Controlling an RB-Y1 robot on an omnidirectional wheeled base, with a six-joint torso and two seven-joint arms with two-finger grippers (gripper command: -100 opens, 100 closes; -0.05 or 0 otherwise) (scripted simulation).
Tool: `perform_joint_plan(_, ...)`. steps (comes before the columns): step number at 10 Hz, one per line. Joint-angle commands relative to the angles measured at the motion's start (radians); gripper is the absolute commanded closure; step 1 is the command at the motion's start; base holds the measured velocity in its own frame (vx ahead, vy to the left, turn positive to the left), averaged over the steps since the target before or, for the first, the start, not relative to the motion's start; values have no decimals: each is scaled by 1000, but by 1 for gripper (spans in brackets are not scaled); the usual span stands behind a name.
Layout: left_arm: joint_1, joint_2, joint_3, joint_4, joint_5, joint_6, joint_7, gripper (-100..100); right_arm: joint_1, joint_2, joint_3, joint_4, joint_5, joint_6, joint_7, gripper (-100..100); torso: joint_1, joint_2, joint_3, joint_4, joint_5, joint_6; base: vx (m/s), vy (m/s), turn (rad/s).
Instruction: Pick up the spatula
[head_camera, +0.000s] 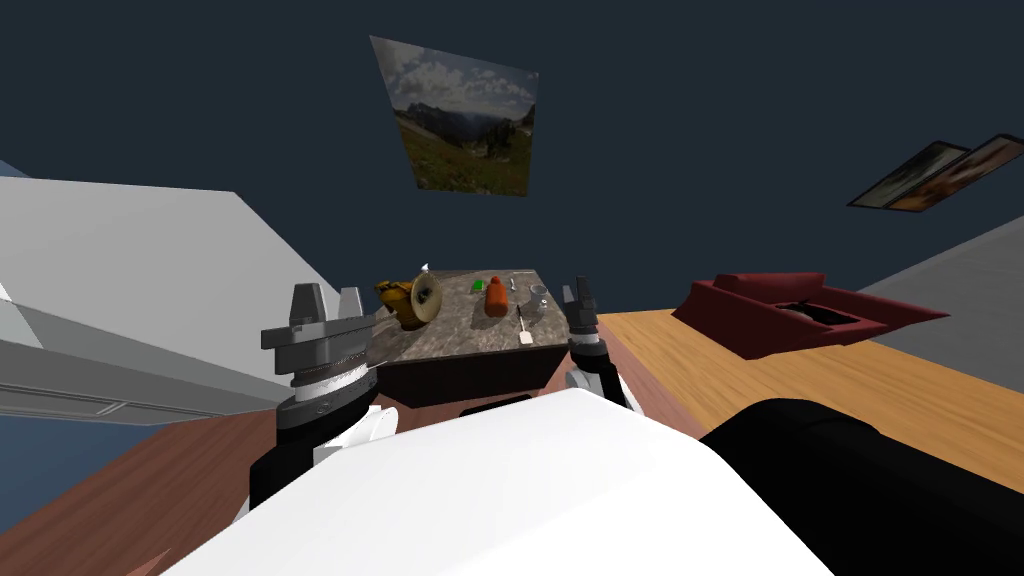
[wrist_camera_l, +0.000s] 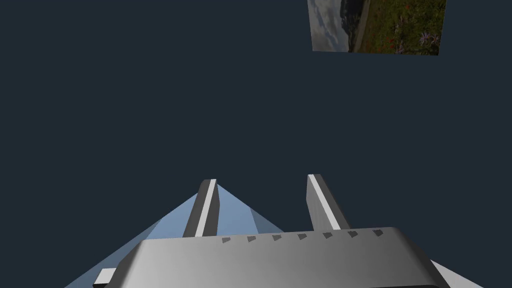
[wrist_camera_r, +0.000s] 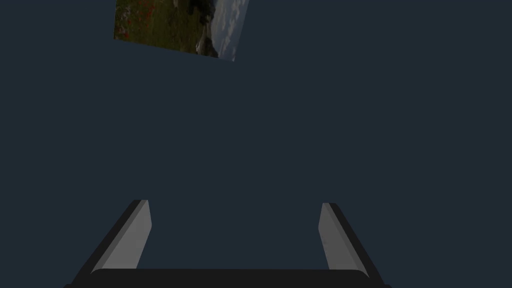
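In the head view the spatula (head_camera: 523, 326), a thin handle ending in a small white blade, lies on a low table with a mottled stone top (head_camera: 455, 335), near its front right edge. My right gripper (head_camera: 580, 291) is raised just right of the table, beside the spatula and above it. In its wrist view the right gripper (wrist_camera_r: 235, 202) is open and holds nothing. My left gripper (head_camera: 326, 298) is raised left of the table, and in its wrist view the left gripper (wrist_camera_l: 262, 179) is also open and holds nothing.
An orange-red bottle (head_camera: 495, 297), a small green thing (head_camera: 478, 286), a grey cup (head_camera: 539, 297) and a yellow rounded vessel (head_camera: 410, 300) share the tabletop. A dark red seat (head_camera: 790, 310) stands to the right, a large pale grey block (head_camera: 150, 290) to the left.
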Motion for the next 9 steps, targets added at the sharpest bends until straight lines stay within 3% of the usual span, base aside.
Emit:
perform_joint_plan(1, 0, 0, 0, 0, 0, 0, 0, 0, 1, -50, -10, 6, -9, 20, 8, -100, 0, 0, 0, 0, 0, 0, -54, 2, 62)
perform_joint_plan(4, 0, 0, 0, 0, 0, 0, 0, 0, 3, -109, -19, 13, -19, 37, 16, -100, 0, -1, 0, 0, 0, 0, -43, -4, 42)
perform_joint_plan(9, 0, 0, 0, 0, 0, 0, 0, 0, 14, -250, -49, 40, -58, 99, 42, -100, 0, -1, -1, 0, 0, 0, -52, 1, 75)
